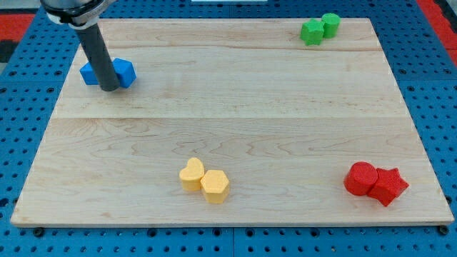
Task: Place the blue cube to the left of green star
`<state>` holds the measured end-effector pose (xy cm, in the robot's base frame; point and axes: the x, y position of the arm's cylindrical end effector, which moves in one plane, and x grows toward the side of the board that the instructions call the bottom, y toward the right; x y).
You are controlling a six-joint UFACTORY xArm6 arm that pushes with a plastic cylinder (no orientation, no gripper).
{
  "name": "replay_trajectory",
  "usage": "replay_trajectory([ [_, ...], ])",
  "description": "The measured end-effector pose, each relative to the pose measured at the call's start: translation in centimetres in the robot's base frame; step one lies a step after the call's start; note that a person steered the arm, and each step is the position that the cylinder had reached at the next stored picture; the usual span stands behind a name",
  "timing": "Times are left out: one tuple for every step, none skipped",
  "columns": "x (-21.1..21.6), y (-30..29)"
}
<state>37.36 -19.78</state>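
Note:
Two blue blocks sit at the view's upper left: one (89,73) mostly hidden behind the rod, the other (126,72) to its right; which is the cube I cannot tell. My tip (109,88) rests on the board just in front of them, between the two, touching or nearly touching. The green star (311,32) lies at the view's top right, touching a green cylinder (330,24) on its right. The blue blocks are far to the left of the green star.
Two yellow blocks, a heart (191,174) and a hexagon (215,186), touch at the bottom centre. A red cylinder (360,178) and a red star (388,186) touch at the bottom right. The wooden board (235,114) lies on a blue pegboard.

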Motion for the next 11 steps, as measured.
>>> replay_trajectory([
  [0.8, -0.7],
  [1.1, -5.1],
  [-0.3, -7.3],
  [-1.2, -7.2],
  [-2.1, -4.3],
  [-3.2, -1.4],
  [-3.8, 1.6],
  [-4.3, 5.9],
  [-3.9, 10.0],
  [-2.0, 11.0],
  [-0.8, 13.0],
])
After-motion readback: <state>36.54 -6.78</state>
